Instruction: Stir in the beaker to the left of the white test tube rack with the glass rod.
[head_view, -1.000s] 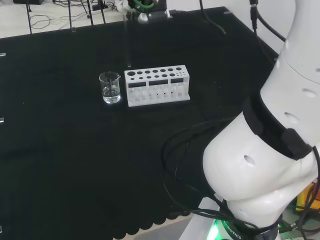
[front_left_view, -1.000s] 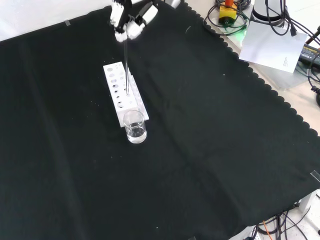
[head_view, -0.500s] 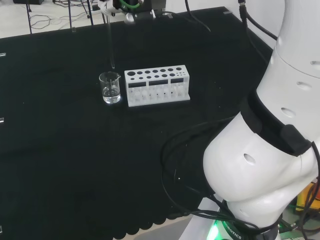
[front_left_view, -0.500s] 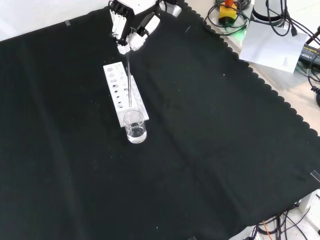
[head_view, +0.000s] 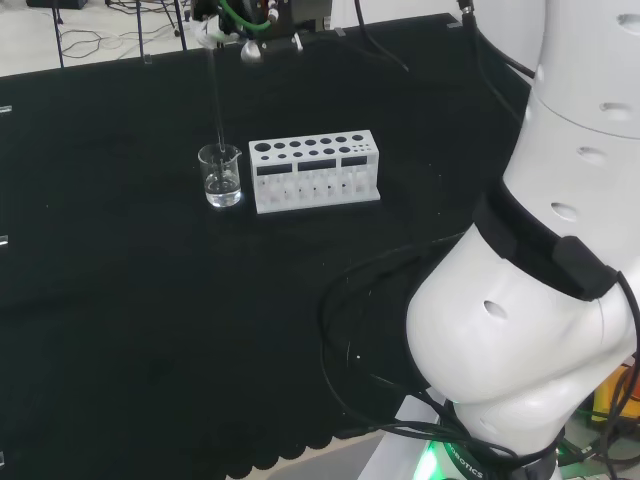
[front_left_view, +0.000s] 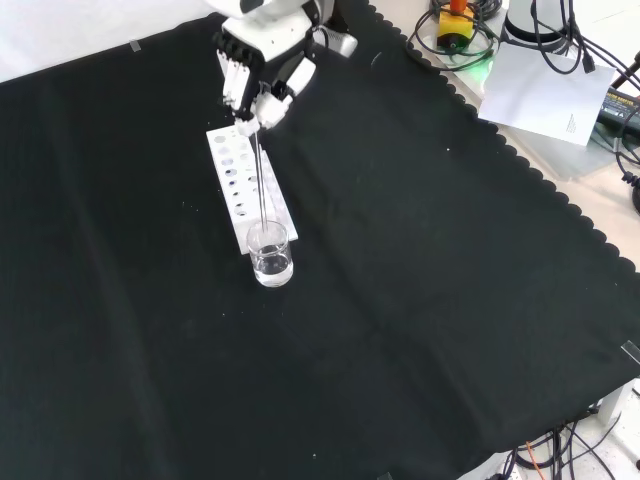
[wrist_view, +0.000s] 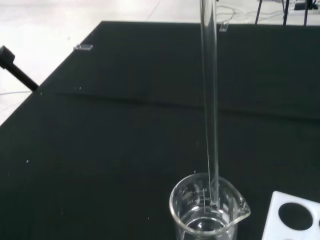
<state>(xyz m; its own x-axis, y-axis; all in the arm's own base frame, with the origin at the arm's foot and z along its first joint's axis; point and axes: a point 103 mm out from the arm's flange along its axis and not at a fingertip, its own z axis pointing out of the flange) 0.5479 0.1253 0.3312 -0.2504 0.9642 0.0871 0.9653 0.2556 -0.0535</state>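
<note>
Glass rod now lowered, tip inside beaker, top pinched in hand directly above.

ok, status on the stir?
Hand shut on glass rod. Rod tip just inside beaker mouth, above the liquid. Rack beside beaker, nothing blocking.
</note>
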